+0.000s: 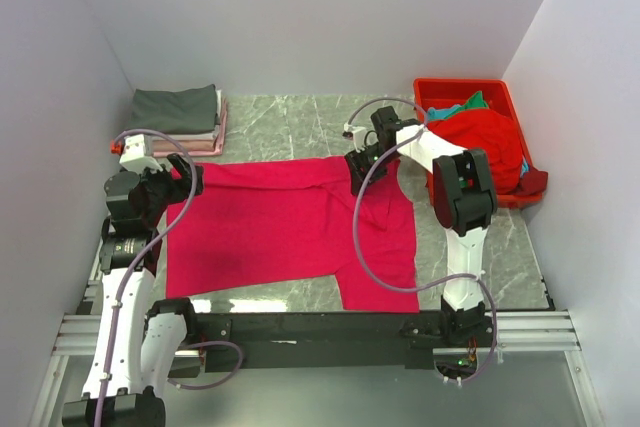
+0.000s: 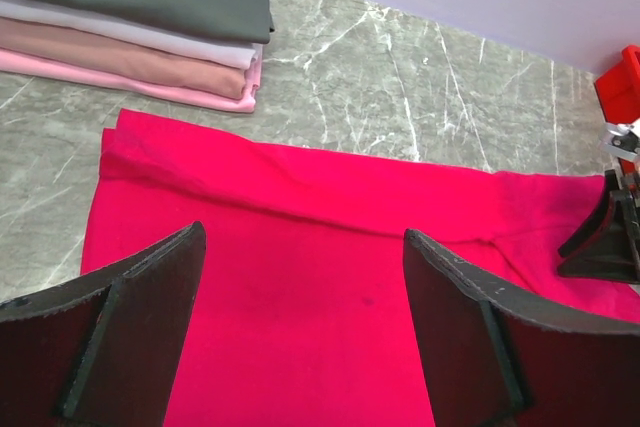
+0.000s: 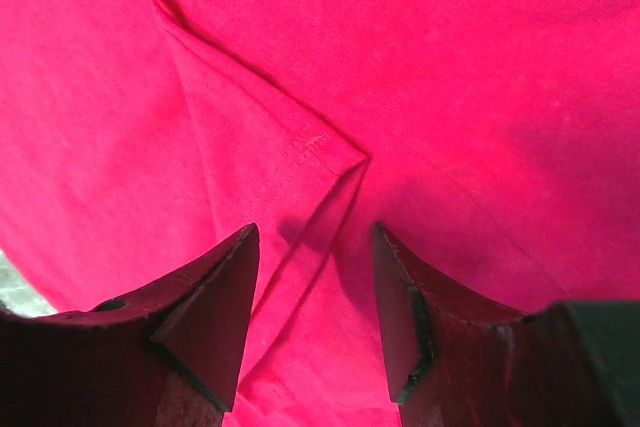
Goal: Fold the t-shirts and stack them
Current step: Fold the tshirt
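Observation:
A large crimson-pink t-shirt lies spread on the table, partly folded, with a sleeve flap turned over near its far right. My left gripper is open and empty well above the shirt's far left edge; the cloth shows between its fingers. My right gripper is open, hovering close over the folded sleeve flap, with nothing held. A stack of folded shirts, dark grey on top over white and pale pink, sits at the far left and also shows in the left wrist view.
A rigid red plastic bin at the far right holds crumpled red and teal-green shirts. White walls enclose the table on three sides. Grey marble tabletop shows between the stack and the bin.

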